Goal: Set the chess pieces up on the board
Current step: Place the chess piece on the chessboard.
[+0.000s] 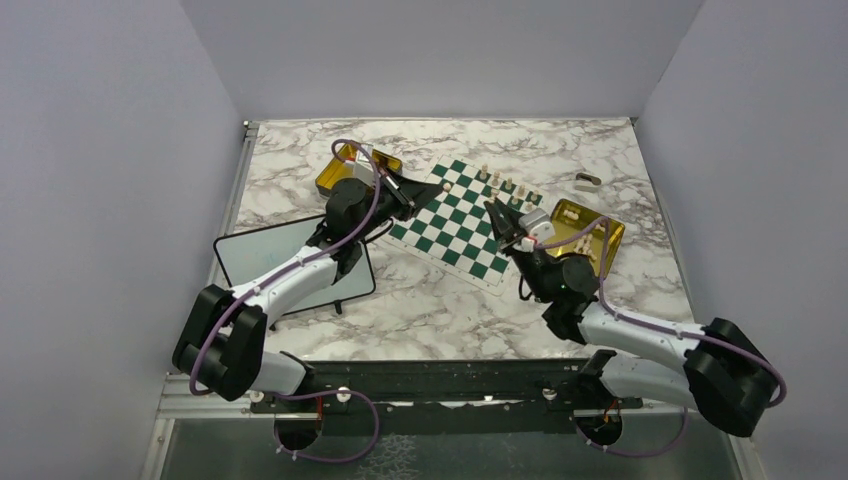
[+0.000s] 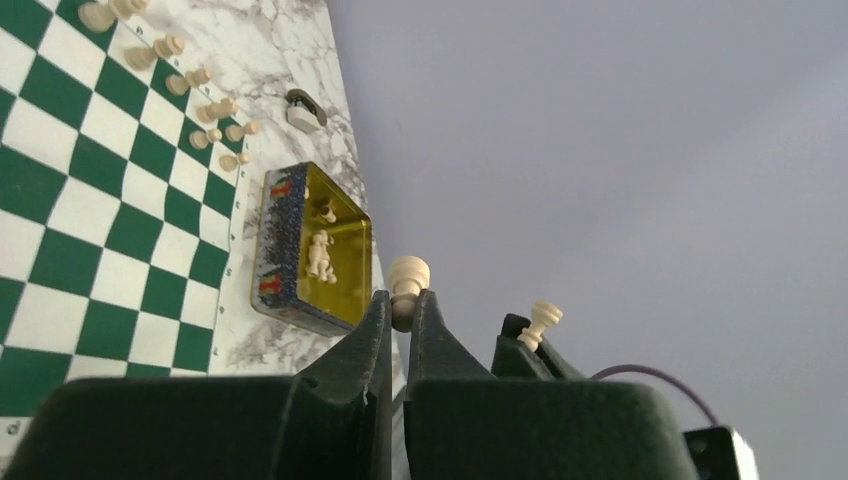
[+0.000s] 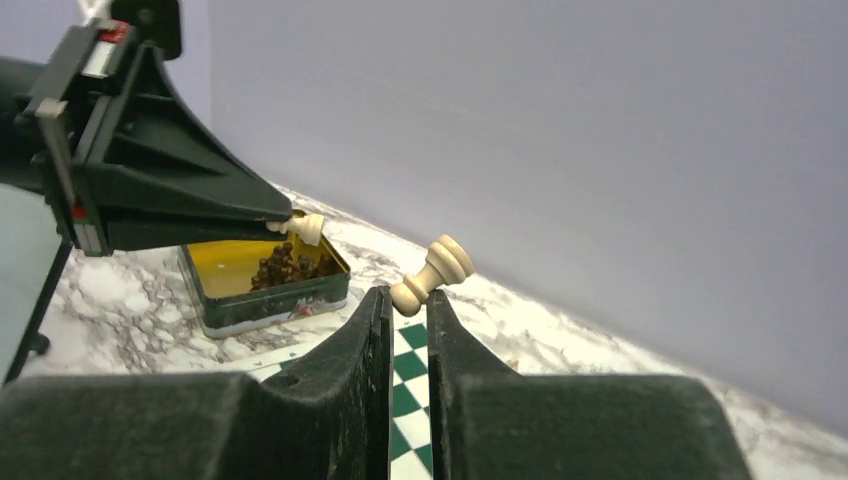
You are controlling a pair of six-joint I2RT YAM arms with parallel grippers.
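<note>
left tool (image 2: pixel 400 312): i see it clamped on a beige piece (image 2: pixel 408 280).
right tool (image 3: pixel 408 300): pinching a tan piece (image 3: pixel 437 270) above the board (image 1: pixel 455 225).

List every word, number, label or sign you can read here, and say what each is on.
No text is legible in any view.
White border of the board: tiny printed marks, too small to read.
Outer wall of the gold tin of pale pieces: red and blue print, blurred.
Outer wall of the tin of dark pieces: coloured print, blurred.
</note>
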